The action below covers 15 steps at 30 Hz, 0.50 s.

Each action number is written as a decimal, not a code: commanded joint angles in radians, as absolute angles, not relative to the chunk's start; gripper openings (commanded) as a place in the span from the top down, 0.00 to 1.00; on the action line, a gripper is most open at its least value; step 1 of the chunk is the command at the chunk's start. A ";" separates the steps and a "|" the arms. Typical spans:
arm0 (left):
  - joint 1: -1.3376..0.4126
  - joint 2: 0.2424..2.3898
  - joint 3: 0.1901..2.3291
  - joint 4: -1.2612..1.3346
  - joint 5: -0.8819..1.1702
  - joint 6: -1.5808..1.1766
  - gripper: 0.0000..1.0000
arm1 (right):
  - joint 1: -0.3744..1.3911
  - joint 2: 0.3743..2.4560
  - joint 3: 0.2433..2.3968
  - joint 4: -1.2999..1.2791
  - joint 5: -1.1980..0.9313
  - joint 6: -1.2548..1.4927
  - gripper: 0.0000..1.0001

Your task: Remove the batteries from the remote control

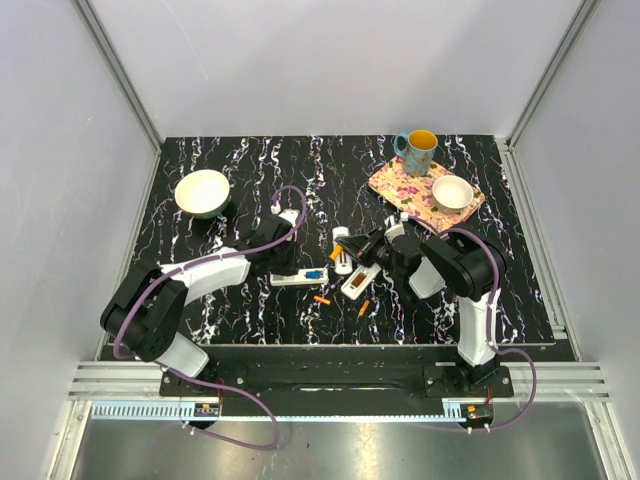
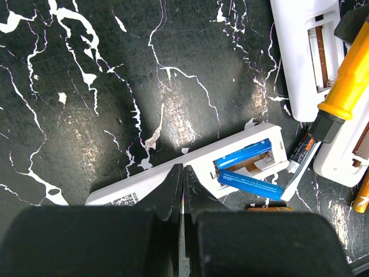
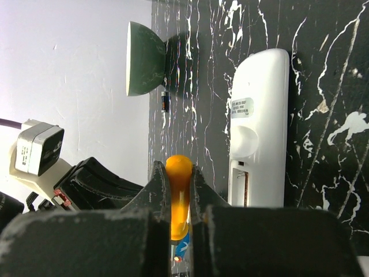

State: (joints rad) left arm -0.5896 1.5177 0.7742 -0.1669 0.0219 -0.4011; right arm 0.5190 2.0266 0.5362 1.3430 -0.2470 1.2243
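Remote compartment open, two blue batteries in it.

Lab test cell, white panel walls, aluminium rails, marbled tabletop

The right gripper pinches an orange-handled tool; just right of it, a white remote lies on the desk

Blk marbled tabletop w/ white veins; pale grey walls; alu rails.
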 commanded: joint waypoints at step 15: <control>-0.595 1.520 0.738 -0.319 0.017 -0.403 1.00 | 0.534 1.988 0.491 1.520 -0.259 1.166 1.00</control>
